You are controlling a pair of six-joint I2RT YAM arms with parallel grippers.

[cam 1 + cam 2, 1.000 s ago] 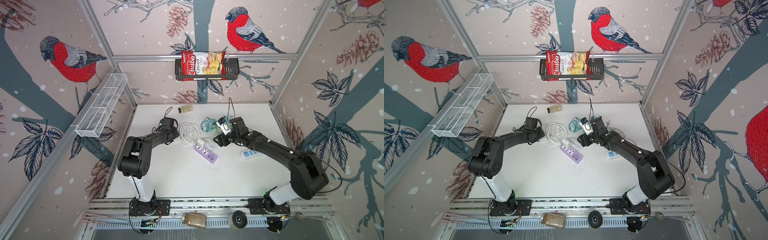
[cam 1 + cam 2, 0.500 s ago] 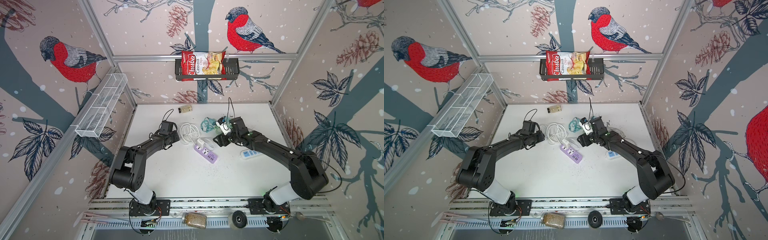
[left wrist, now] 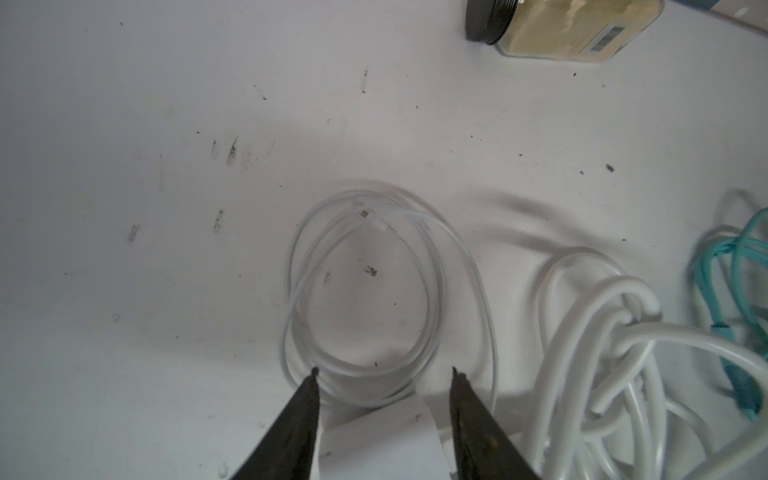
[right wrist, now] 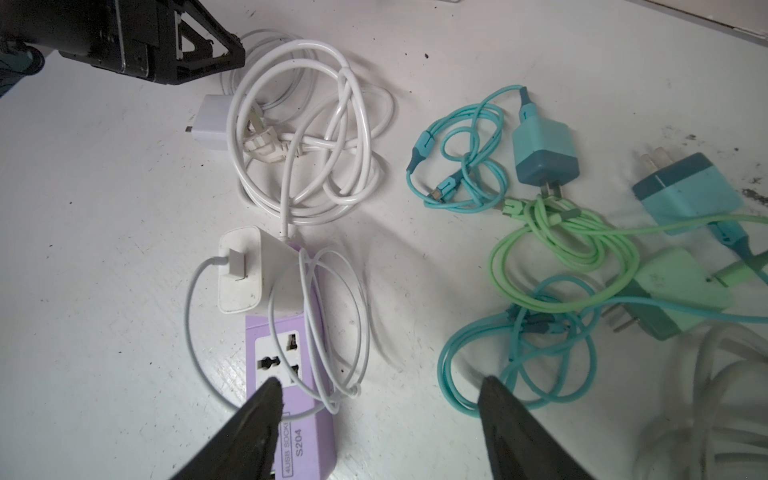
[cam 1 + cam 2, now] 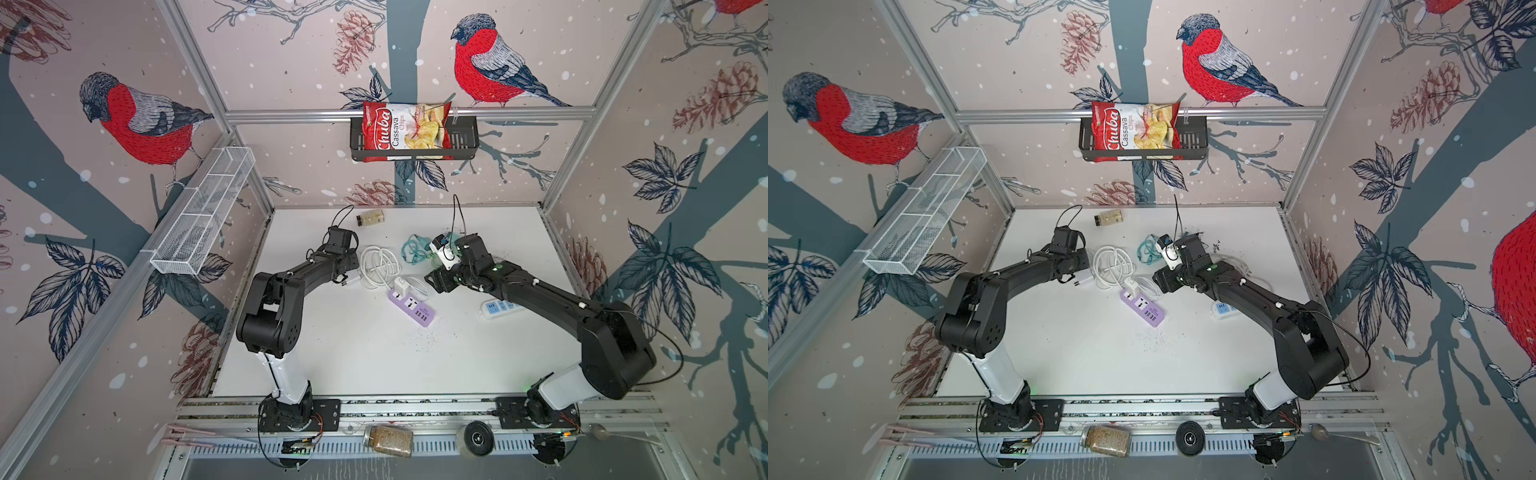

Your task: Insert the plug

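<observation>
The left arm stretches low across the white table (image 3: 166,208), with the left gripper (image 3: 384,372) aimed at a thin white cable coil (image 3: 376,222). Its jaws stand apart with the white charger plug (image 3: 378,449) between them; I can't tell whether they pinch it. Further right lies the purple power strip (image 4: 316,436), with a white charger (image 4: 245,270) seated in its end. The right arm reaches in bent, and the right gripper (image 4: 380,380) is spread wide, one fingertip over the strip's socket face.

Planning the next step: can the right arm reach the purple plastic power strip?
Probably yes: the open right gripper hangs close beside the purple power strip; only a thin white cable lies across it.
</observation>
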